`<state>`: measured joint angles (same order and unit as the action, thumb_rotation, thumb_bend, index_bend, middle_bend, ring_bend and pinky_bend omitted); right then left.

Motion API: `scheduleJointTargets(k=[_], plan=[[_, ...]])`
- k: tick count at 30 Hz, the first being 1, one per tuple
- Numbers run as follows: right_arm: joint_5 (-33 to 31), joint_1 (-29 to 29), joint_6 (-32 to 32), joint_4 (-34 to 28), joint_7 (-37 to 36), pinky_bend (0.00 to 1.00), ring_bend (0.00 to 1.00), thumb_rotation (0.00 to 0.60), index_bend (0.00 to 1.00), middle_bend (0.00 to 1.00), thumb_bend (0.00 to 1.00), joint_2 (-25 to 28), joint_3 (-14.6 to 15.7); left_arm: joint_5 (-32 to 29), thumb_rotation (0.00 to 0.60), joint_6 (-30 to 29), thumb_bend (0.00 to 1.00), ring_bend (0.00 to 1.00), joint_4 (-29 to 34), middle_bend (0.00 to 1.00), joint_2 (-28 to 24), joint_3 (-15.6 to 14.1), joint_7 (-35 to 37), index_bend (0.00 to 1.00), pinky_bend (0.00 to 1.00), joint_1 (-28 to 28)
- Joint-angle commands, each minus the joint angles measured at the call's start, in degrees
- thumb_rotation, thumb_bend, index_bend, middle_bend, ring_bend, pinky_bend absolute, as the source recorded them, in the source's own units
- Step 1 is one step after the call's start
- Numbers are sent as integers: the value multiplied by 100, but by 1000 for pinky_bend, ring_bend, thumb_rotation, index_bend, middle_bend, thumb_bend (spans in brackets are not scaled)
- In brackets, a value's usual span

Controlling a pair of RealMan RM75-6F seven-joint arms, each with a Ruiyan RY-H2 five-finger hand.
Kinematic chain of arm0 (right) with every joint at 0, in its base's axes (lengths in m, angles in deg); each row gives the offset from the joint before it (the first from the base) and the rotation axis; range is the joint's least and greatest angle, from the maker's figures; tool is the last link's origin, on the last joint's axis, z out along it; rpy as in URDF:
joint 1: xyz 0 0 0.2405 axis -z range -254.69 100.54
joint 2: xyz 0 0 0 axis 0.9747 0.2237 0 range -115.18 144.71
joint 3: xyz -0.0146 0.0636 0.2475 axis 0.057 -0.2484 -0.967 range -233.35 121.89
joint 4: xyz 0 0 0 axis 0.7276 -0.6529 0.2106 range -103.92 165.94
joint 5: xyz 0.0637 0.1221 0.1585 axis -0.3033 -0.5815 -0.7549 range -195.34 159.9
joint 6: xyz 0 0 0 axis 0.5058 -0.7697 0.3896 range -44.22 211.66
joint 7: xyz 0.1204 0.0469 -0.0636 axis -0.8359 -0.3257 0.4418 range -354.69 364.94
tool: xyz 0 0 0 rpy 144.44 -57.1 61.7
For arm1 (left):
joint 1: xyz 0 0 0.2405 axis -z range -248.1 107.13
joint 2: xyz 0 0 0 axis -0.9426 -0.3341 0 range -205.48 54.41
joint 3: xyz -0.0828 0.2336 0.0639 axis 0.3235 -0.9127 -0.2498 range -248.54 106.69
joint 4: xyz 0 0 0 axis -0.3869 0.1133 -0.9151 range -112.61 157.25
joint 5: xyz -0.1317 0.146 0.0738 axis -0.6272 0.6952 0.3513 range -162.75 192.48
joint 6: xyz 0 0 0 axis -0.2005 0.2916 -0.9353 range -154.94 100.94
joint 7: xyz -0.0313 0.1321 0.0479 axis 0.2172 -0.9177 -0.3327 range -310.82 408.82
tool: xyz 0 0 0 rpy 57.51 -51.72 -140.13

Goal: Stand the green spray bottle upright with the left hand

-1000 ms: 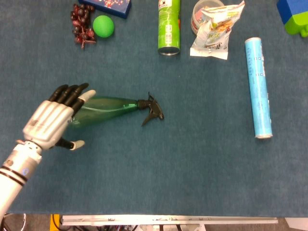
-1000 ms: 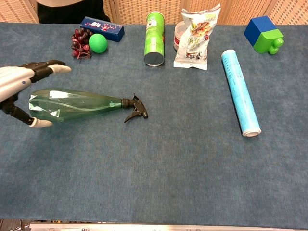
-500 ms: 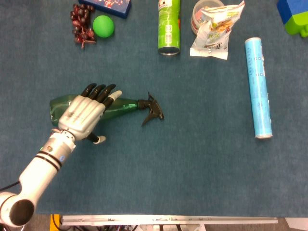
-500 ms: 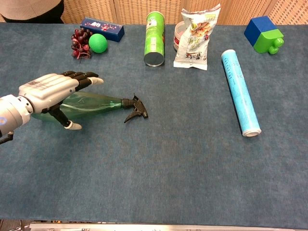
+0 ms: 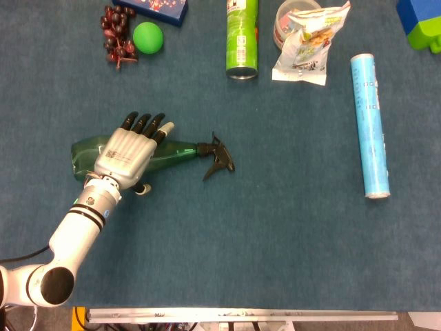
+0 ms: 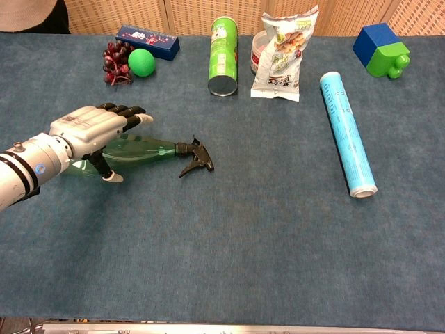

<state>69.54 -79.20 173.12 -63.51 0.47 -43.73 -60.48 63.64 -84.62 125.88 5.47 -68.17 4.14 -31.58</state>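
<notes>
We see the bottle (image 5: 172, 152) lying on its side on the table (image 5: 275, 234), black nozzle at 3 o'clock. Our left hand (image 5: 127, 153) lies over its body, fingers (image 6: 128, 111) spread (whether they actually grip it, we cannot tell).

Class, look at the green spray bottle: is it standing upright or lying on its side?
Lying on its side. The spray bottle stretches flat along the table, nozzle pointing sideways, with the left robot hand over its body.
</notes>
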Motion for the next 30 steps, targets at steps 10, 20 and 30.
scheduleJointTargets(k=[10, 20, 30], plan=[[-10, -13, -39, -10, 50, 470, 409, 600, 499, 441, 247, -16, -2, 183, 600, -244, 0, 0, -182, 0, -14, -302, -9, 93, 0, 17], [-22, -16, -56, -9, 69, 469, 409, 600, 499, 441, 247, -22, -6, 182, 600, -307, 0, 0, -77, 88, -245, -466, 15, 217, 0, -10], [-29, -22, -73, -12, 103, 469, 409, 600, 499, 441, 247, -35, -7, 237, 600, -491, 0, 0, 48, 122, -585, -611, -10, 255, 0, -100]])
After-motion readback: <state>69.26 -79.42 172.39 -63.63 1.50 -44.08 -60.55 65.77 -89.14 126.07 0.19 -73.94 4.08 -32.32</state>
